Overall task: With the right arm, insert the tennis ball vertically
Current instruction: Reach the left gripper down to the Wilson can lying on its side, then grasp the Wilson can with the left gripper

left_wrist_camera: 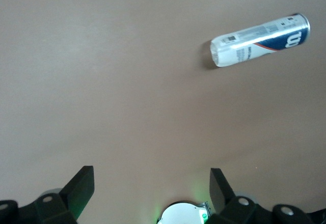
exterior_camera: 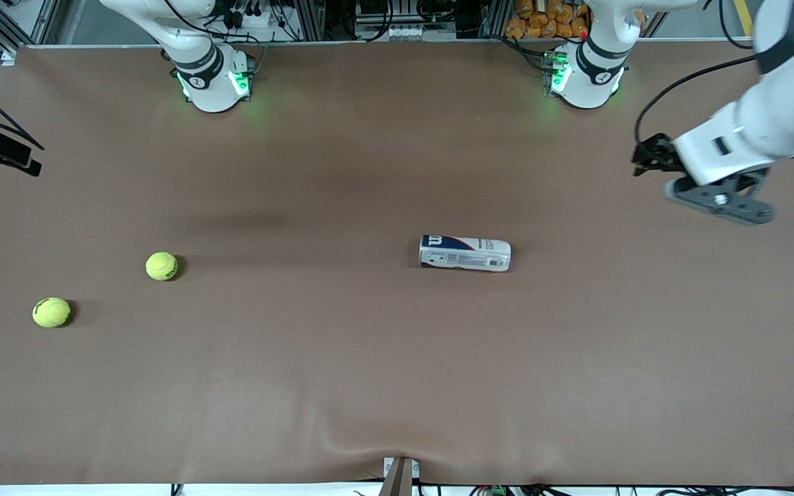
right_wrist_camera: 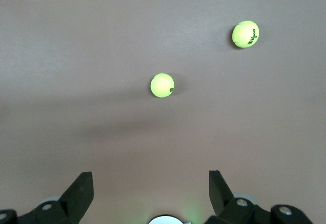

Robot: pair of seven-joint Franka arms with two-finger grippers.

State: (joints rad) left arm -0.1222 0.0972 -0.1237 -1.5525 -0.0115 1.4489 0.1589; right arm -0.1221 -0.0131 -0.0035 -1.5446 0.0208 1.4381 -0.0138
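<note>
Front view, ball can [exterior_camera: 464, 253] lying flat

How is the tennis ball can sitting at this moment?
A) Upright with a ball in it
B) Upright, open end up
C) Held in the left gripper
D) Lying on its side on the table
D: the tennis ball can lies lengthwise on the table, with no gripper touching it and both tennis balls apart from it.

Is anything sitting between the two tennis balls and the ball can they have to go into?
Nothing visible. Bare table separates the nearer tennis ball and the farther tennis ball from the ball can, which lies on its side. The right gripper hangs open above the balls, with nothing between. The left gripper is moving, open.
</note>
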